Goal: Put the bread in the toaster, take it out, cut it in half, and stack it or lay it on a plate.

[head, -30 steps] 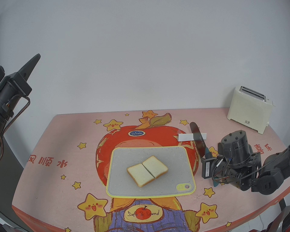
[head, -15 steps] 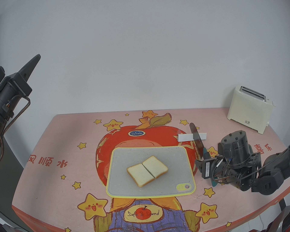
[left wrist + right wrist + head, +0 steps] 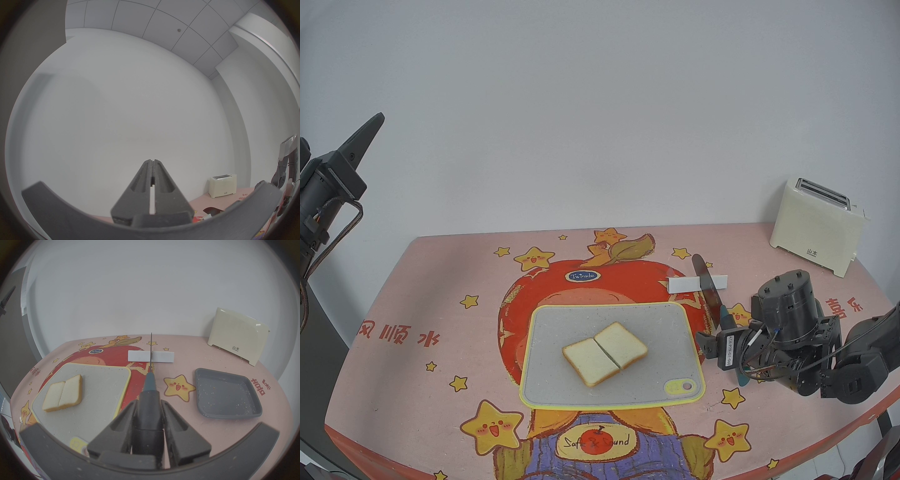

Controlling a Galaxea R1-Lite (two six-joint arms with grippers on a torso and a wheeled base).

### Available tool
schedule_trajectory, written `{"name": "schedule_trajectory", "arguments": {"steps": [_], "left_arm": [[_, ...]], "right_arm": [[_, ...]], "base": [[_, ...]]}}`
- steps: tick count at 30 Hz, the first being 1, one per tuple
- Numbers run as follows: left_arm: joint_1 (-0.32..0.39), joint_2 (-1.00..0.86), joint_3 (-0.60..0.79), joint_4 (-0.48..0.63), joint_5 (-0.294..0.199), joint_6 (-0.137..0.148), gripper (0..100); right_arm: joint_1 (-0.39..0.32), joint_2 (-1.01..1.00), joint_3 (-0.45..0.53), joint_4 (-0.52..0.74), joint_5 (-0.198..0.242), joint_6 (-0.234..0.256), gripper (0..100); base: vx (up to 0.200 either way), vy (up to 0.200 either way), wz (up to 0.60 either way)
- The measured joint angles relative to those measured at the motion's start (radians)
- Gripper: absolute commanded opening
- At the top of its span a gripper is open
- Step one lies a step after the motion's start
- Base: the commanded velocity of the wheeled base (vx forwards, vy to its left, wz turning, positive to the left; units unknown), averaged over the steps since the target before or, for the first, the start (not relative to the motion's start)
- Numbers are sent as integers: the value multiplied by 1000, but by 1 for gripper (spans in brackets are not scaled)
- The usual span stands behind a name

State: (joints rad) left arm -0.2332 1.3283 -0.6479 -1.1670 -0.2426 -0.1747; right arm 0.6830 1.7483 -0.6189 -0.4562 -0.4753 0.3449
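Observation:
The bread (image 3: 605, 353) (image 3: 62, 392) lies cut into two halves side by side on the grey cutting board (image 3: 662, 331) (image 3: 103, 390). To the board's right, my right gripper (image 3: 731, 350) (image 3: 149, 402) hangs low over the table, its fingers spread open on either side of the knife's teal handle. The knife (image 3: 706, 281) (image 3: 151, 349) rests with its blade across a white knife rest (image 3: 682, 284) (image 3: 139, 356). A grey square plate (image 3: 228, 393) sits beside the knife. The cream toaster (image 3: 817, 225) (image 3: 237, 335) stands at the far right corner. My left gripper (image 3: 362, 134) (image 3: 152, 165) is shut, raised off the table's left side.
The pink cartoon-printed table (image 3: 456, 281) has open room left of the board and along the back edge. My right arm covers the near right corner. A plain wall rises behind the table.
The knife came down onto its rest, and the right gripper's fingers have spread apart from the handle. The left arm and the bread have not moved.

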Motion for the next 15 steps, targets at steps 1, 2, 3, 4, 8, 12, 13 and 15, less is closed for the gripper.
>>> {"name": "schedule_trajectory", "arguments": {"steps": [1, 2, 3, 4, 8, 12, 13, 15], "left_arm": [[0, 0, 0, 0, 0, 0, 0], [0, 0, 0, 0, 0, 0, 0], [0, 0, 0, 0, 0, 0, 0], [0, 0, 0, 0, 0, 0, 0], [0, 0, 4, 0, 0, 0, 0], [0, 1, 6, 0, 0, 0, 0], [0, 1, 6, 0, 0, 0, 0], [0, 2, 7, 0, 0, 1, 0]], "right_arm": [[0, -2, 0, 0, -1, 0, 100], [0, -7, 0, 0, -4, -2, 100], [0, -9, 0, 0, -4, -2, 100], [2, -16, 1, 0, -6, -3, 100], [17, -48, 1, 1, -7, -4, 100], [53, -93, 11, -10, -4, -8, 100], [63, -104, 14, -11, -3, -8, 100], [91, -140, 18, -12, 7, -8, 100]], "base": [[0, 0, 0], [0, 0, 0], [0, 0, 0], [0, 0, 0], [0, 0, 0], [0, 0, 0], [0, 0, 0], [0, 0, 0]]}}
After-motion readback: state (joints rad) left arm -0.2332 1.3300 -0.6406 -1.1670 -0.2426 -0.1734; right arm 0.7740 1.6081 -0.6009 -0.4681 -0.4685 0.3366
